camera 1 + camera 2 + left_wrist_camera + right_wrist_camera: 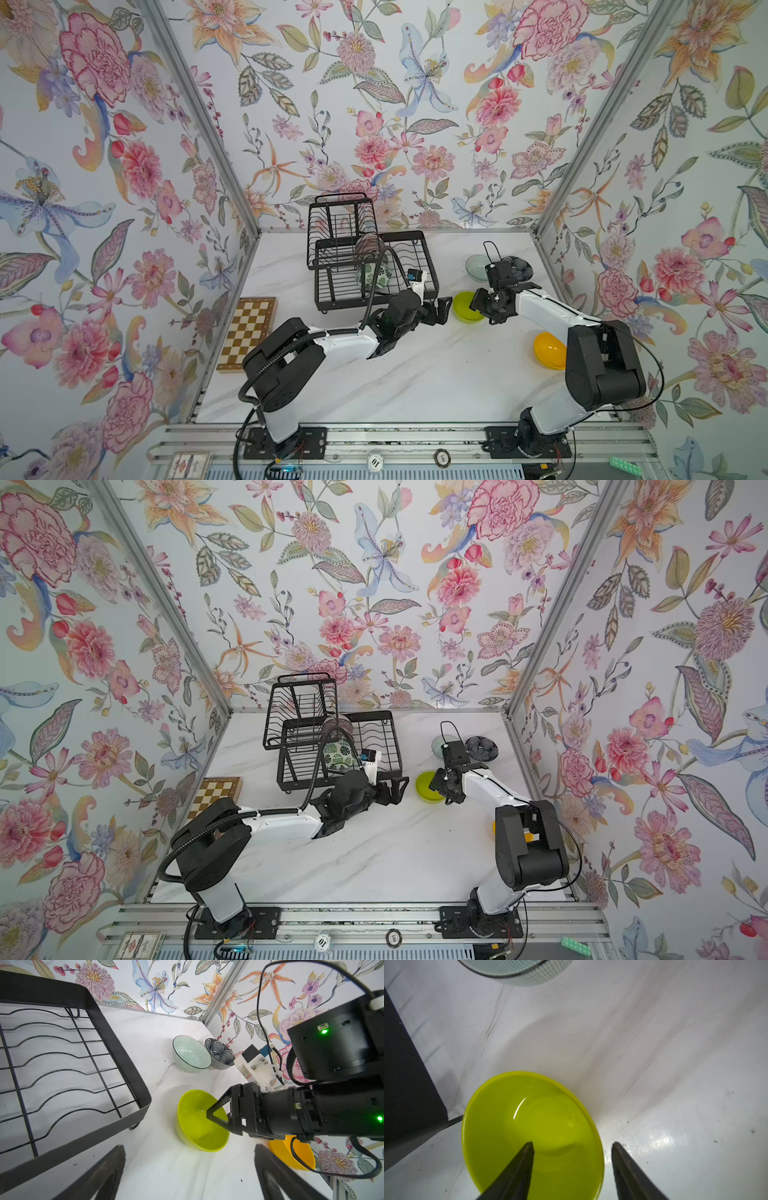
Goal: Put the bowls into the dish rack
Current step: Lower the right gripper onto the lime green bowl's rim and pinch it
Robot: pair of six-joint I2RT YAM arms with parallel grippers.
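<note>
Lime green bowl (529, 1105) sits upright, glossy and plain inside

Little can be read. On the aluminium rail (415, 434) along the near edge of the table, between the two arm bases, lies a white round disc (375, 461) printed with a black "10", turned askew to the camera; it shows in both top views. Just to its right on the same rail sits a dark round chip (443, 458) whose pale centre seems to read "100", though the figures are small. At the near left end of the rail lies a card (191, 464) with a red diamond emblem and lines of print too small to read.
</note>
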